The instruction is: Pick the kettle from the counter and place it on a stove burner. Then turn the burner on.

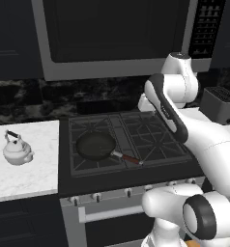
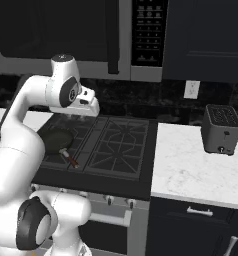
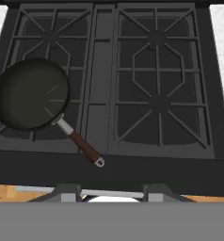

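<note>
The small silvery-white kettle stands upright on the white marble counter, left of the black cooktop. My gripper hangs above the back of the cooktop, far to the right of the kettle. In the hand view it looks straight down on the grates; its fingertips stand apart with nothing between them. A bare stove burner lies at the front right, another behind it.
A black frying pan with a reddish handle covers the front-left grate. The control knobs line the stove's front. A dark toaster stands on the marble top to the right. A microwave hangs overhead.
</note>
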You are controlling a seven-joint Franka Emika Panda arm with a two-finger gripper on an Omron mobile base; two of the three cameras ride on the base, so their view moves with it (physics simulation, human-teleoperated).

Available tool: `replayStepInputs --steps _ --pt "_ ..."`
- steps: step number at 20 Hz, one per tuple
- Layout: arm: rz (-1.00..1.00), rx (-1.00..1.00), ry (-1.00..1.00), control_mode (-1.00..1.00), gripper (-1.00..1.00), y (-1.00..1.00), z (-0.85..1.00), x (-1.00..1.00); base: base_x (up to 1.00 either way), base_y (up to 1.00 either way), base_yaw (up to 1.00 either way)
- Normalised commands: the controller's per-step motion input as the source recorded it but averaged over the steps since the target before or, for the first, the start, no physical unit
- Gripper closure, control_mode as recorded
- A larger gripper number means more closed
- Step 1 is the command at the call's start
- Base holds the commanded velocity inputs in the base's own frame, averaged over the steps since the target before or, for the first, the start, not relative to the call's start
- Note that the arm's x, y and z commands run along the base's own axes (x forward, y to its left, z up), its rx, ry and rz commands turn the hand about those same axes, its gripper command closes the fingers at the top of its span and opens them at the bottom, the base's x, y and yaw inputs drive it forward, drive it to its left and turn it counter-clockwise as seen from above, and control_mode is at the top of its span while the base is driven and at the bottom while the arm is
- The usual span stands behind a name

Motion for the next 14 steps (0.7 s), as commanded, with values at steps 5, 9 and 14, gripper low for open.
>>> replayStepInputs --steps 5,9,14 --pt "0.09 -0.03 -0.03 -1.0 -1.0 0.29 0.0 -0.38 0.0 0.0 0.0" --pt "0.2 -0.03 -0.11 -1.0 -1.0 0.98 0.0 -0.48 0.0 0.0 0.0" --pt "0.17 0.0 -0.06 -1.0 -1.0 1.0 0.0 -0.3 0.0 0.0 0.0"
